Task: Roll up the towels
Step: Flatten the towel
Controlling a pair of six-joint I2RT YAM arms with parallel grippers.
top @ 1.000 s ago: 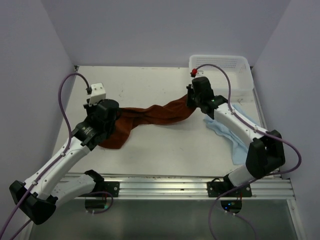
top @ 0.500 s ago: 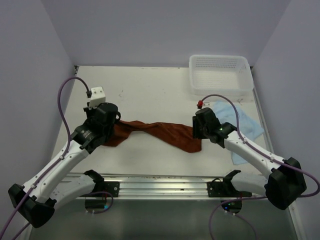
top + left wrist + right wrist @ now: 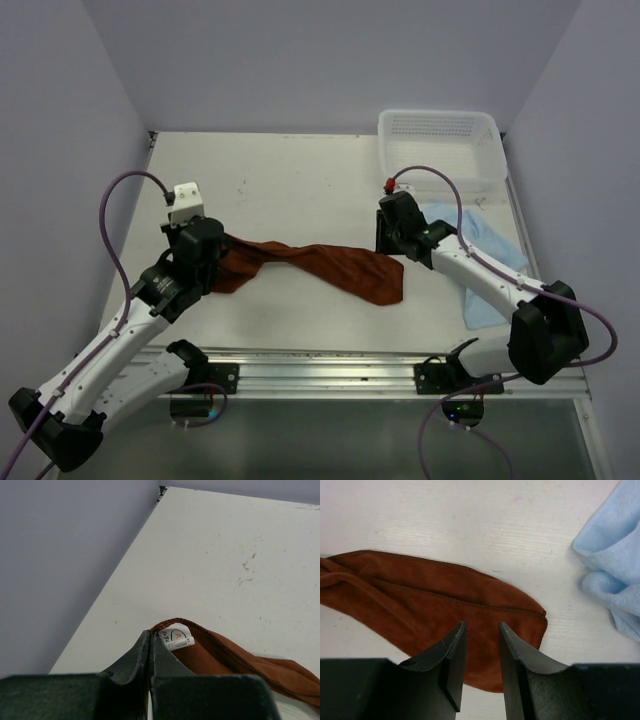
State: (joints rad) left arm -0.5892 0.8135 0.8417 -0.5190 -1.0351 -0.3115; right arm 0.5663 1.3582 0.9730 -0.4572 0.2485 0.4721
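- The rust-brown towel (image 3: 320, 262) lies stretched in a twisted band across the middle of the table (image 3: 300, 180), between the two arms, its right end flattened into a rounded flap
- The left gripper (image 3: 151, 637) has its fingers pressed together at the towel's hemmed left corner (image 3: 225, 655), just beside a white care label (image 3: 177, 637); the pinch itself is hidden behind the fingertips, and the label's print is too small to read
- From the top camera the left gripper (image 3: 220, 262) is mostly covered by its own wrist, so only bunched cloth shows at that end (whether the corner is lifted off the table cannot be told)
- The right gripper (image 3: 482, 627) hangs over the towel's right end (image 3: 445, 600) with its fingers slightly spread and nothing between them; in the top view it (image 3: 385, 245) sits at the far edge of the flap
- A light blue towel (image 3: 505, 250) lies crumpled to the right, partly hidden under the right arm; the right wrist view cuts it off at the frame edge (image 3: 615, 580)
- A white mesh basket (image 3: 438, 113) stands at the far right corner, well apart from the brown towel
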